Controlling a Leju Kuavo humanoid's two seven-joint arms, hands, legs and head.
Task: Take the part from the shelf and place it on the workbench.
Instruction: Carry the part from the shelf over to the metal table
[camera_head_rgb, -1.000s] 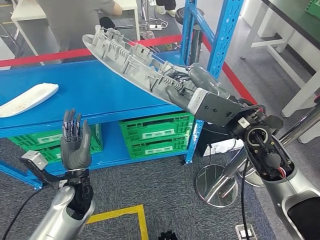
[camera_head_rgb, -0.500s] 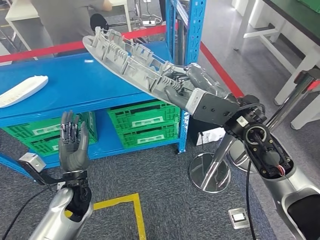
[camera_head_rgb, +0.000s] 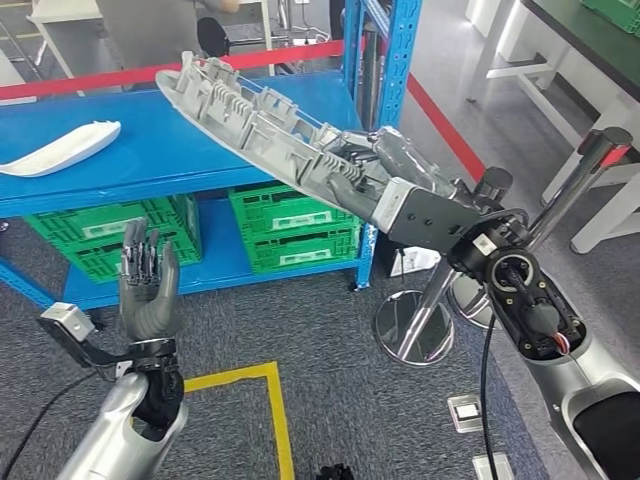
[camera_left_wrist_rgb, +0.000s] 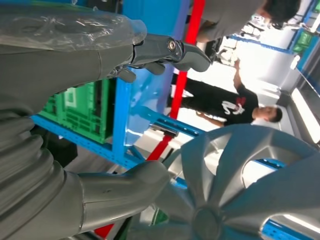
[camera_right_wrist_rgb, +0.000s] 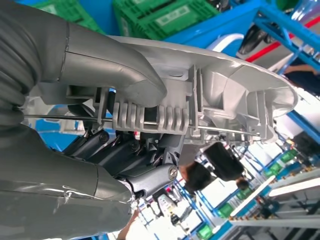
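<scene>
Right hand gripping one end of long grey ribbed part, fingers wrapped around its near end, thumb on ribbed side. Part held in air, tilted, far tip raised toward upper left, hanging over front edge of blue shelf and not touching it. Same grasp seen close in right wrist view: thick grey thumb pressed on moulded ribs of part, dark fingers curled round the other side.

Left hand raised, fingers pointing up and spread apart, holding nothing, well apart from part and below shelf edge. In left wrist view, hand open with thumb and dark fingers separated.

White curved piece lying on shelf top at far left. Green crates on lower shelf level. Yellow floor line on grey carpet. Chrome post bases beside shelf upright. White worktop legs at right.
</scene>
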